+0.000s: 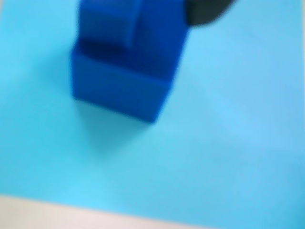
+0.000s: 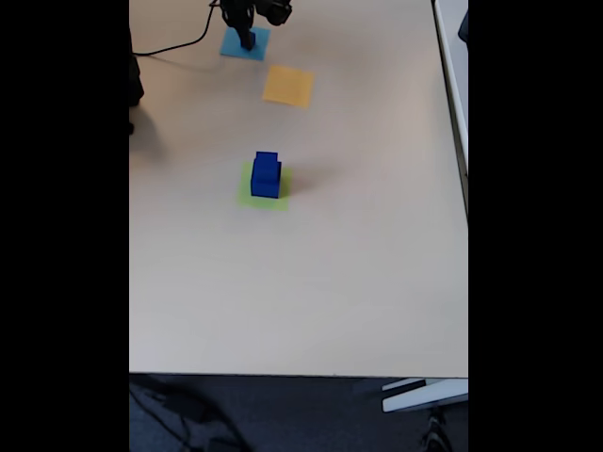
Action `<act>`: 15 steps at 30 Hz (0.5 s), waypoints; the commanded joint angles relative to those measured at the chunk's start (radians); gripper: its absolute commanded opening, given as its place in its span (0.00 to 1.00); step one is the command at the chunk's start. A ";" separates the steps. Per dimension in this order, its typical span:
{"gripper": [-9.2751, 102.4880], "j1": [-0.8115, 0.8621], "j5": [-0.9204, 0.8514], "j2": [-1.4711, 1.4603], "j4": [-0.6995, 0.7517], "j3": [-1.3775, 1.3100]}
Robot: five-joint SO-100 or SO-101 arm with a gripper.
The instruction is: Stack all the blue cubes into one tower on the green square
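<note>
A: Starting from the near edge in the fixed view, what's on the table (image 2: 311,301)?

B: First a long bare stretch of pale tabletop. Then, around the middle of the frame, the green square (image 2: 245,200) with two blue cubes on it: a larger one (image 2: 266,185) at the bottom and a smaller one (image 2: 267,160) resting on top. This tower stands roughly in the middle of the paper, with green showing at its left and lower edges.

A: And beyond that?

B: Further up and slightly right lies an orange square (image 2: 287,86) with nothing on it. Past it, at the upper left, is a light-blue square (image 2: 231,47), and the gripper (image 2: 248,40) reaches down onto it. A black cable (image 2: 179,45) trails off to the left.

A: Are the fingers apart or together?

B: I cannot tell; it is too small and dark there.

A: Does the wrist view help?

B: It is blurred. A dark blue cube (image 1: 119,86) sits on the light-blue paper (image 1: 228,143) in the upper left of the frame, with a smaller blue shape above it that I cannot make out.
</note>
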 commanded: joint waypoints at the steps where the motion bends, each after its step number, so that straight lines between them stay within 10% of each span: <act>1: 0.28 0.003 -0.005 0.074 -0.014 0.000; 15: 0.22 0.006 0.005 0.071 -0.014 0.005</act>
